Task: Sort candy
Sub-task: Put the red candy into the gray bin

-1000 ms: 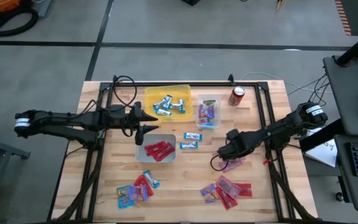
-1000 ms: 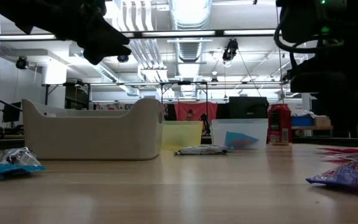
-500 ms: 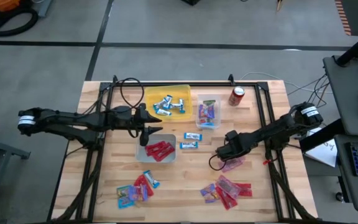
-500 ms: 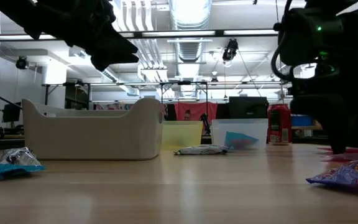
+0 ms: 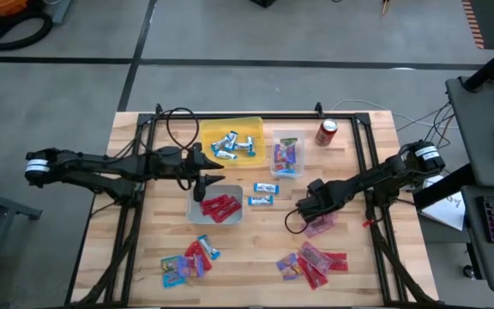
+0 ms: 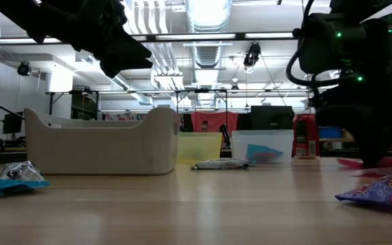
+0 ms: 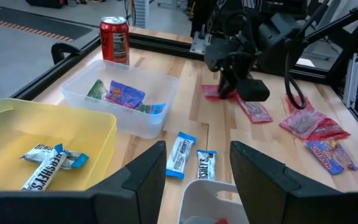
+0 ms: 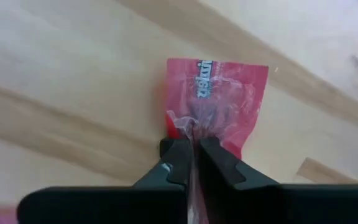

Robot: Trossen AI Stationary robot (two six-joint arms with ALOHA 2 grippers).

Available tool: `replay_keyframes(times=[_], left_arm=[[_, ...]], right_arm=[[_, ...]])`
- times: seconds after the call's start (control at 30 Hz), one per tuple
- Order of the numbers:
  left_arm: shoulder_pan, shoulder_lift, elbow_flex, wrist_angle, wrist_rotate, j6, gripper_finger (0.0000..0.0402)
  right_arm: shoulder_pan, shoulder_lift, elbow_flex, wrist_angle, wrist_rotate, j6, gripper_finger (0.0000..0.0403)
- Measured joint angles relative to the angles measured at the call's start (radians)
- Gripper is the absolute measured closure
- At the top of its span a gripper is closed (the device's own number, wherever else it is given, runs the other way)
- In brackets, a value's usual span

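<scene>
Red packet lies flat on my wooden worktop, and my right hand is down on it, fingers clenched on its near edge. I see my left hand hovering released above the white bin of red candy, beside the yellow bin.

open: bare table mid-front | blocked: white bin, soda can probably clear
</scene>
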Motion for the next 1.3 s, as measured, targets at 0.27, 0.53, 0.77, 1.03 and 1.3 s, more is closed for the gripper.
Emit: replay_keyframes(times=[0.27,0.53,0.77,1.03,1.3], left_arm=[[-0.034,0.0,0.0,0.001,-0.001,-0.005,0.024],[-0.109,0.001,0.0,0.059,-0.001,0.002,0.024],[-0.138,0.023,0.0,0.091,-0.001,0.007,0.024],[-0.139,0.057,0.0,0.129,-0.002,0.007,0.024],[-0.139,0.079,0.0,0.15,-0.002,0.006,0.024]], right_arm=[[0.02,-0.116,0.009,0.02,0.094,-0.024,0.0394],[0.093,-0.328,0.009,0.277,0.279,-0.171,0.0395],[0.096,-0.347,0.01,0.346,0.364,-0.192,0.0394],[0.048,-0.216,0.035,0.046,0.232,0.032,0.0394],[0.036,-0.118,0.084,0.072,0.138,0.037,0.0376]])
